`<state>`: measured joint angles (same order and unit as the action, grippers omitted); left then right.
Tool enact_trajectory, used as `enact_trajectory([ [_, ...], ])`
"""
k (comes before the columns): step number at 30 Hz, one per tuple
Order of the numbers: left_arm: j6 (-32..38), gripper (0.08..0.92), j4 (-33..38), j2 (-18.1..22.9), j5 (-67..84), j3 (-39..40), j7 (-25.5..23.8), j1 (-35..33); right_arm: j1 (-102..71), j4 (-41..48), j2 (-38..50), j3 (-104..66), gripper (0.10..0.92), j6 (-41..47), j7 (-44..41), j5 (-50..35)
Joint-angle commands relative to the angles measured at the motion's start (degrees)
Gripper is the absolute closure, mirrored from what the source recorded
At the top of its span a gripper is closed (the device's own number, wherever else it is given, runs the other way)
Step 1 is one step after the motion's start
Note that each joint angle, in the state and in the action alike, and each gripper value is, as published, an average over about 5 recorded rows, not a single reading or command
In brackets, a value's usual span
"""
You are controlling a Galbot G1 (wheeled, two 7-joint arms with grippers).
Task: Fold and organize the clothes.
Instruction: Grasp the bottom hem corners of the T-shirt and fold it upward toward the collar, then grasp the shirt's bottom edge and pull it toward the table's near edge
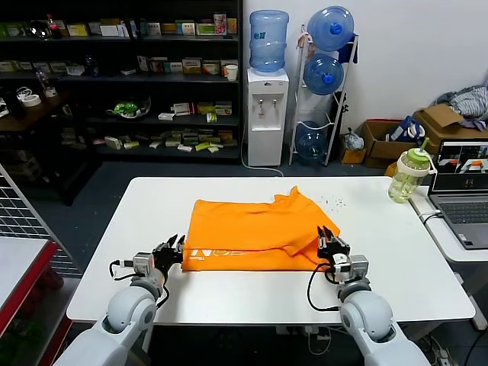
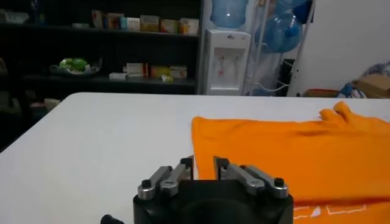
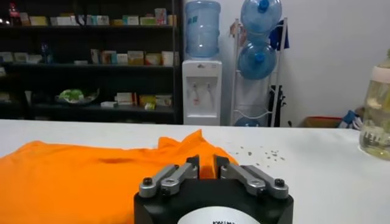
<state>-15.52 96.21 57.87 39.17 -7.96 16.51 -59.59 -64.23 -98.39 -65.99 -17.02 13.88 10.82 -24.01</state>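
Observation:
The orange T-shirt (image 1: 255, 229) lies partly folded on the white table (image 1: 229, 293), with white lettering (image 1: 217, 255) showing along its near edge. My left gripper (image 1: 174, 247) sits low at the shirt's near left corner, jaws a little apart, with the shirt's edge (image 2: 201, 146) just ahead of the gap. My right gripper (image 1: 328, 239) sits at the shirt's near right edge, jaws a little apart, with orange cloth (image 3: 91, 176) showing between them. Neither gripper lifts any cloth.
A green-capped bottle (image 1: 409, 175) and an open laptop (image 1: 462, 191) stand at the table's right end. Small specks (image 1: 333, 202) dot the table behind the shirt. A water dispenser (image 1: 267, 114) and shelves (image 1: 122, 76) stand beyond. A wire rack (image 1: 23, 221) is on the left.

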Motion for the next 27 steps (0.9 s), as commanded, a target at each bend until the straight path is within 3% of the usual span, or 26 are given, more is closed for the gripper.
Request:
enact_trajectory([
  [1,-0.17,0.529,0.58,-0.53,-0.09,-0.63,0.07,-1.45,-0.06,0.79,0.71,-0.14,0.563,-1.09,-1.20,1.28],
  [7,-0.03,0.356,7.61,-1.69,-0.51,-2.09,0.38,-11.29,-12.41,-4.61,4.61,-4.47,0.390,-3.26,-5.37,2.33],
  [14,0.94,0.190,7.51,2.41,-2.71,-2.40,0.11,-15.69,-19.99,-5.12,5.24,-8.49,0.218,-3.83,-9.90,0.00],
  [27,2.38,0.177,2.53,5.95,-5.50,-3.39,-0.92,-11.03,-17.20,-1.55,3.36,-8.63,0.227,-2.13,-12.20,-5.21],
])
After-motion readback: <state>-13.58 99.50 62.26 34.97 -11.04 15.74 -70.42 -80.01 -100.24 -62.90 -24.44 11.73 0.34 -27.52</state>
